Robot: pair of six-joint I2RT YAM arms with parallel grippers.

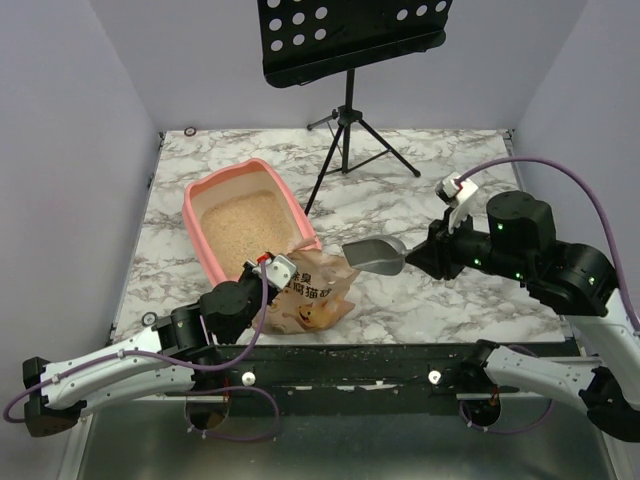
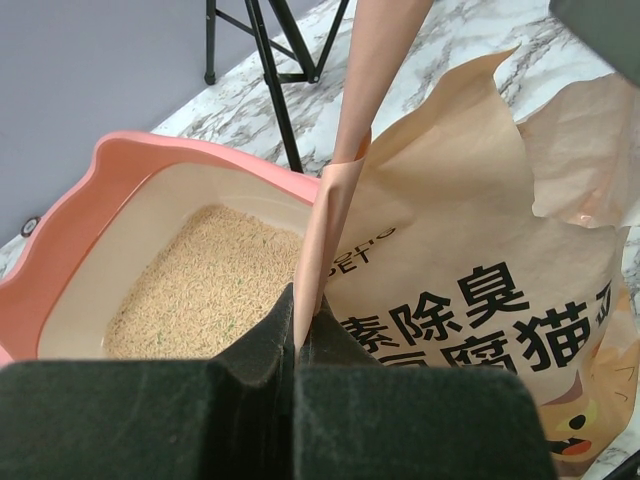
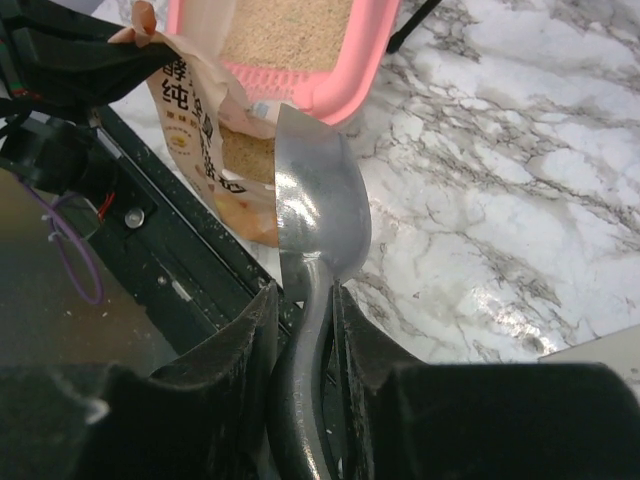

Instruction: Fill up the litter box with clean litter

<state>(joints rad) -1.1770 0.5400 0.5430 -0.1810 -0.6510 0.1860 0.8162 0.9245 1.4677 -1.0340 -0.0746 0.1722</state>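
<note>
Showing the scooping stage of the fill: the salmon-pink rectangular plastic litter box [image 1: 196, 228] lies on the marble-patterned table [image 1: 450, 180], its long axis running away from the arm bases, with a layer of sandy beige clean litter [image 1: 245, 225] on its floor. Against the near end of the litter box leans a crinkled orange-tan paper bag [image 1: 318, 298] printed with Chinese characters, more granules visible inside it. The left gripper [image 2: 300, 335], reaching in from the near-left of the litter box on a low, outstretched arm, has its fingers pressed together on the upright edge of the bag's mouth. The right gripper [image 3: 305, 300], well to the right of the litter box, is partly closed on the handle of a grey metal scoop [image 1: 375, 257], whose bowl points left towards the bag; no litter can be made out in it. The coming move probably turns on this line-up: scoop axis aimed at the bag mouth, right arm nearer, wrist roughly level.
</note>
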